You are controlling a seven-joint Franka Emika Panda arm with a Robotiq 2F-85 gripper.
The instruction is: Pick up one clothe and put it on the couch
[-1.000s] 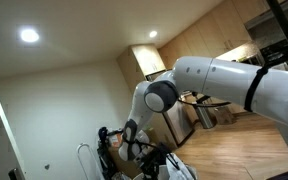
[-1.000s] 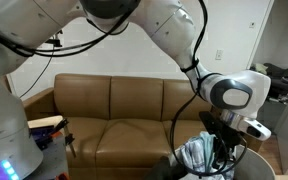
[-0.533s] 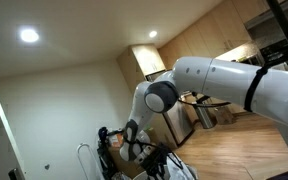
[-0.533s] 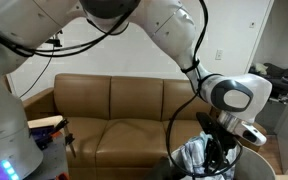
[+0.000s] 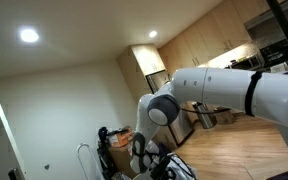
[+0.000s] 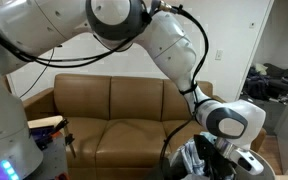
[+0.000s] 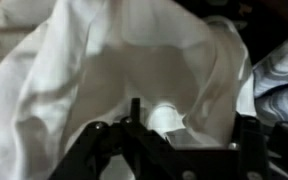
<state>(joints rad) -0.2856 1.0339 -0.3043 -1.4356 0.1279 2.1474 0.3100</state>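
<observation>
A white cloth (image 7: 134,60) fills the wrist view, bunched in soft folds. My gripper (image 7: 190,115) is open, its dark fingers spread wide, with a bulge of this cloth between them. In an exterior view the gripper (image 6: 216,160) is low at the bottom right, pushed into a pile of pale clothes (image 6: 189,158) in front of the brown leather couch (image 6: 104,105). The couch seat lies to the left of the gripper and behind it. In an exterior view the wrist (image 5: 149,158) hangs low over the same pile, where the jaws are hidden.
A blue-white patterned cloth (image 7: 284,70) lies at the right edge of the wrist view. A purple item (image 6: 46,125) sits beside the couch's left arm. Dark clothing (image 6: 274,85) is heaped in the room behind at the right. The robot's own base (image 6: 4,130) fills the left foreground.
The arm has dropped lower into the clothes pile. The jaws, shut a second ago, now stand wide apart over the white cloth.
</observation>
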